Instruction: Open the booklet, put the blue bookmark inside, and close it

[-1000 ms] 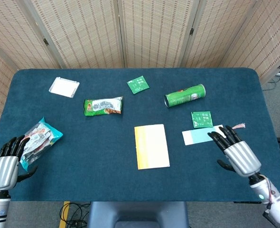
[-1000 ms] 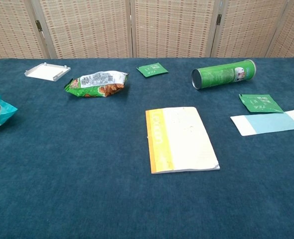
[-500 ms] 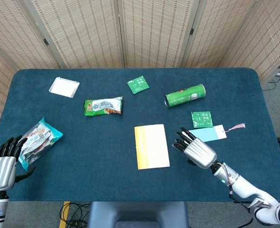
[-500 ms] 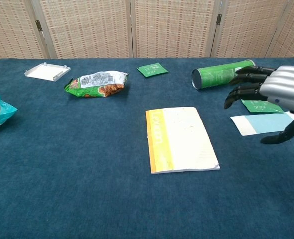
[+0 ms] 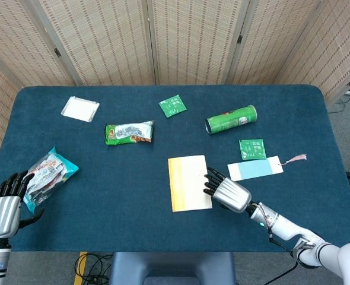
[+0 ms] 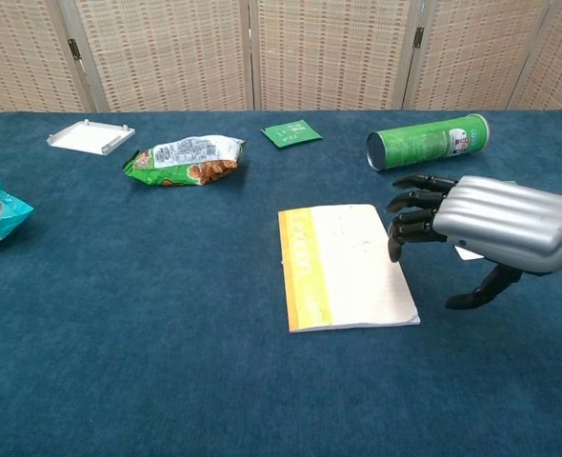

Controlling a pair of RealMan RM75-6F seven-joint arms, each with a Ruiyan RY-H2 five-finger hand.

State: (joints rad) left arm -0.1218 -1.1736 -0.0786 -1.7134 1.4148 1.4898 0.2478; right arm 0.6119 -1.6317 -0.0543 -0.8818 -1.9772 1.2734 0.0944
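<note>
Bare cloth (image 5: 133, 184) left of booklet (image 5: 189, 183)

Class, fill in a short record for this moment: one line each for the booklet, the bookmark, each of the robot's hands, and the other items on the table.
booklet: booklet closed, flat on the table
bookmark: blue bookmark flat, right of the booklet, untouched
right hand: right hand at the booklet's right edge, fingers spread, holding nothing
left hand: left hand at the table's left edge, holding nothing
others: green can, snack bags, two green packets, white tray
</note>
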